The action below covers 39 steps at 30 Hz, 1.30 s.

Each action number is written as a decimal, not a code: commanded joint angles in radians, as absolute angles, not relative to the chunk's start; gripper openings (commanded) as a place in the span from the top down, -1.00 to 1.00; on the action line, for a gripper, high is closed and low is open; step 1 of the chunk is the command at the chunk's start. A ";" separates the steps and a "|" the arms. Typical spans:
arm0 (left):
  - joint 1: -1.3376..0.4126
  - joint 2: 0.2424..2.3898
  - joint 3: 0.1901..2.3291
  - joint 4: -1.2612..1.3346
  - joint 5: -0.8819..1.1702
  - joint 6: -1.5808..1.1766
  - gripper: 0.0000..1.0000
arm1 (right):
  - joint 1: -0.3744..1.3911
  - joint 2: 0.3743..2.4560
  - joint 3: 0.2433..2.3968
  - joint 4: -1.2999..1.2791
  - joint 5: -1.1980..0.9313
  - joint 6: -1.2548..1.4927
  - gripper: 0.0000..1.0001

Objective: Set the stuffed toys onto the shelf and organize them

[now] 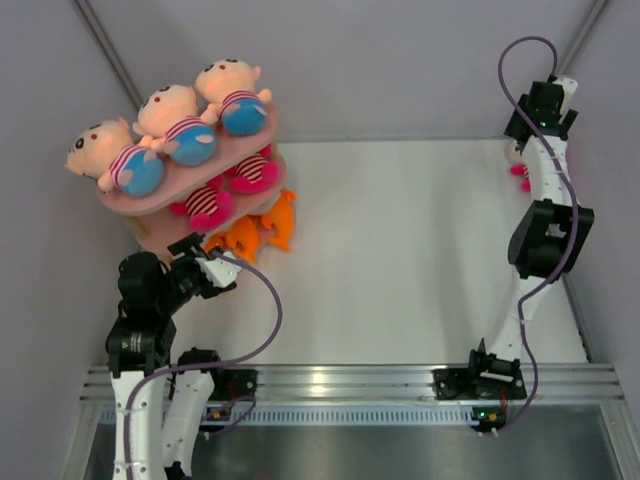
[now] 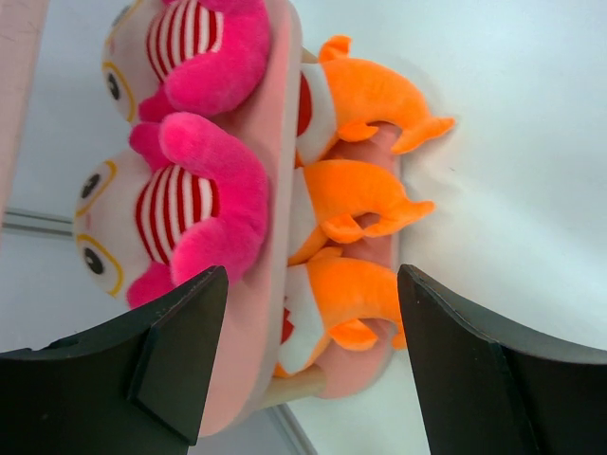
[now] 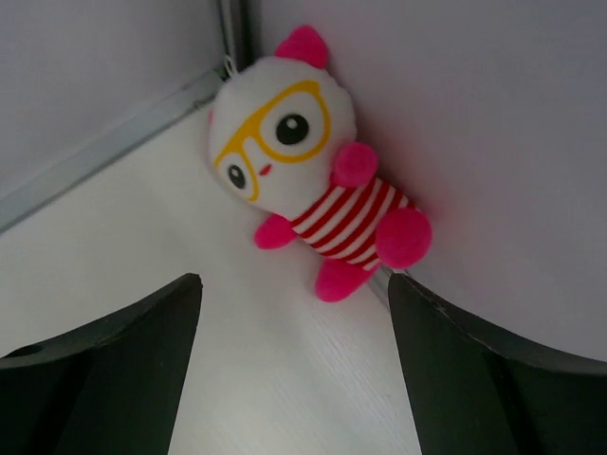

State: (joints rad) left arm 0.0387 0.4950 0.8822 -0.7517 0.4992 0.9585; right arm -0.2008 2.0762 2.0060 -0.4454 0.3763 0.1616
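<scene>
One doll is not yet on the shelf. It lies face up in the far right corner of the table, leaning on the wall, well apart from the shelf at the left. The right gripper hovers near it with its fingers spread wide and nothing between them. For a good grasp, I think the fingers should come down on both sides of the striped body, not on the round head. The wall touches one side of the doll, so one finger has little room and it may help to drag the doll out first. Its place seems to be beside the two pink dolls on the middle board, though the free room there is partly hidden. The left gripper is also wide apart and empty, just before the shelf.
</scene>
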 commanded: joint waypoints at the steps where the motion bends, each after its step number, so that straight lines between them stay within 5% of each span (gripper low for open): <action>1: 0.041 0.482 0.858 -0.793 0.549 0.916 -0.57 | -0.262 2.138 2.090 -0.495 0.515 0.097 -0.60; 18: 0.041 0.638 0.943 -0.824 0.537 0.749 -0.56 | -0.371 2.559 2.310 -0.400 0.158 -0.095 -0.66; 21: 0.041 0.660 0.969 -0.822 0.522 0.756 -0.56 | -0.382 2.594 2.361 -0.439 0.080 -0.090 -0.27; 22: 0.041 0.661 0.973 -0.822 0.519 0.765 -0.56 | -0.383 2.589 2.358 -0.439 0.063 -0.095 0.14; 24: 0.041 0.661 0.974 -0.821 0.509 0.759 -0.56 | -0.383 2.576 2.341 -0.448 0.023 -0.091 0.49; 25: 0.041 0.663 0.977 -0.822 0.508 0.755 -0.55 | -0.383 2.551 2.330 -0.448 0.011 -0.087 0.94; 32: 0.041 0.631 0.974 -0.825 0.477 0.715 -0.48 | -0.379 2.248 2.011 -0.289 -0.170 0.066 1.00; 39: 0.041 0.532 0.933 -0.860 0.469 0.684 -0.17 | -0.304 1.846 1.605 -0.129 -0.253 0.245 1.00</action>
